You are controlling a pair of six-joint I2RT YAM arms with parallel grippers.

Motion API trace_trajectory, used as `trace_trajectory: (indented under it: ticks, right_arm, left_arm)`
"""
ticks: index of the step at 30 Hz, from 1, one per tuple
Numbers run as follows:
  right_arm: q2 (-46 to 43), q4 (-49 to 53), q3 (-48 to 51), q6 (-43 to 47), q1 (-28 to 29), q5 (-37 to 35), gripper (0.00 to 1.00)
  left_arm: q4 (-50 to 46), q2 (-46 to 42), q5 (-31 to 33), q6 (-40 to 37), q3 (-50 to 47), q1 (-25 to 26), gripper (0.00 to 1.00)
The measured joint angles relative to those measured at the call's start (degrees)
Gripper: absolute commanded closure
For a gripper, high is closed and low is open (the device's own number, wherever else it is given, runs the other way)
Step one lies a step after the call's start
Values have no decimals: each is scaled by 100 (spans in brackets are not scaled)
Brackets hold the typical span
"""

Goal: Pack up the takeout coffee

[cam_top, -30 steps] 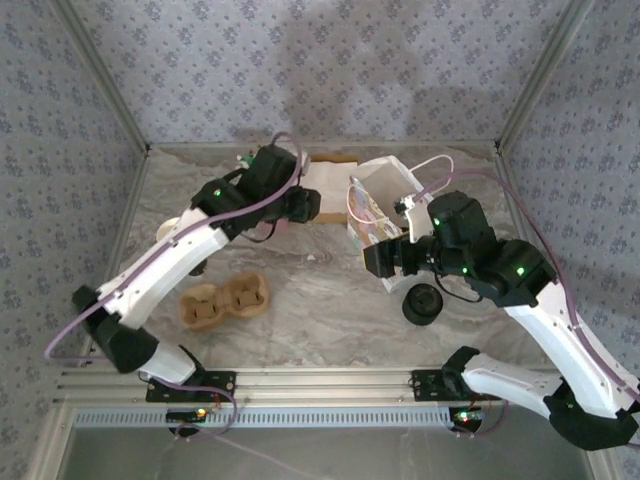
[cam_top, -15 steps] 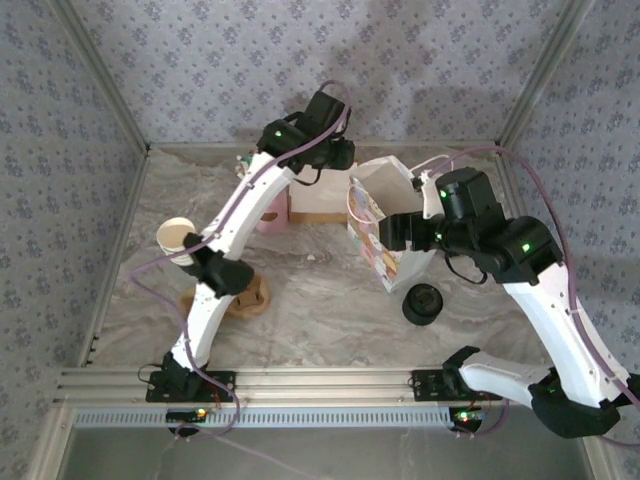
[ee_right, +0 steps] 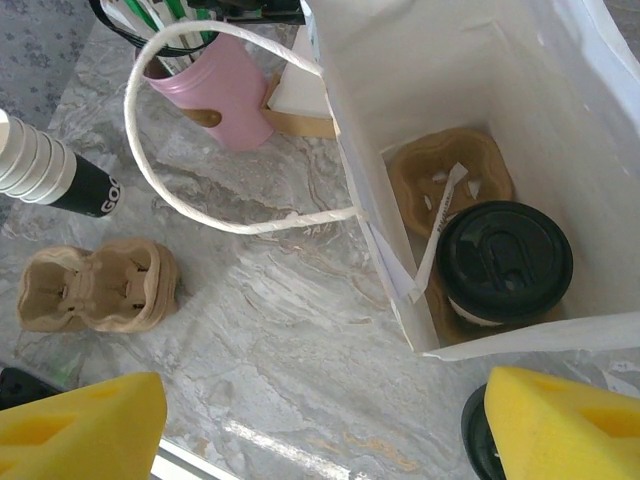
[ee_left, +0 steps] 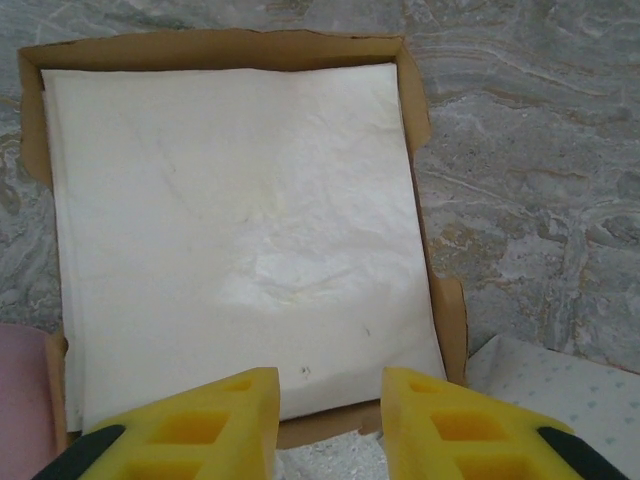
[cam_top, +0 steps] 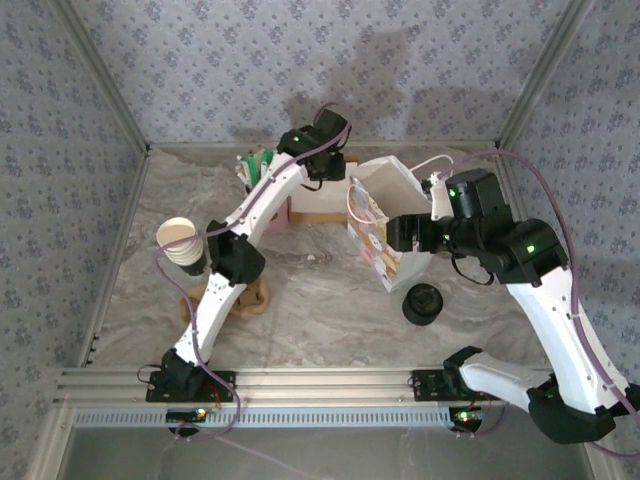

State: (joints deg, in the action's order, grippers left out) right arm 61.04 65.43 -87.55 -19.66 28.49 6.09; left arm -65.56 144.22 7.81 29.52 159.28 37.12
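Patterned wallpaper is seen on the walls around a marble-look table (cam_top: 320, 320); at the far left a stack of paper cups (cam_top: 178, 238) is stood, and near it, closer to the arm bases, an empty cardboard cup carrier (ee_right: 95, 290) is laid flat; behind these a pink cup (ee_right: 215, 95) filled with straws is placed against a brown cardboard tray (ee_left: 215, 45) of white napkins (ee_left: 230, 220); the left gripper (ee_left: 325, 420) is held above the near edge of that tray, its yellow fingers set narrowly apart with nothing between them; to the right of the tray a white paper bag (ee_right: 420, 80) is stood open, its looped handle drooped over the left side; the takeout coffee (ee_right: 505, 262) is seen upright at the bottom of the bag, seated in one cell of a second carrier (ee_right: 440, 170), with its black lid on; the right gripper (ee_right: 320, 425) is held above the bag's near side, its fingers spread wide and nothing gripped; just beside the bag, toward the near edge, a squat pile of black lids (cam_top: 422, 303) is set on the table.
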Motion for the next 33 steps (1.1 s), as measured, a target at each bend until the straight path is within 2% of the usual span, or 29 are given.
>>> trace_trajectory:
  ticks: [12,16,19,33]
  right_arm:
    - [-92,-4,214,2,-144,195,15]
    - [-164,-7,289,2,-208,258,15]
    - [-192,-7,354,17,-254,302,15]
    - [-229,-55,603,125,-555,584,15]
  left_arm:
    - [437,577,673,105,4,72,70]
    - [603,774,962,131,4,87,61]
    - [723,894,1121,166,7,87,57]
    - [883,1333,1235,409,11,24,58]
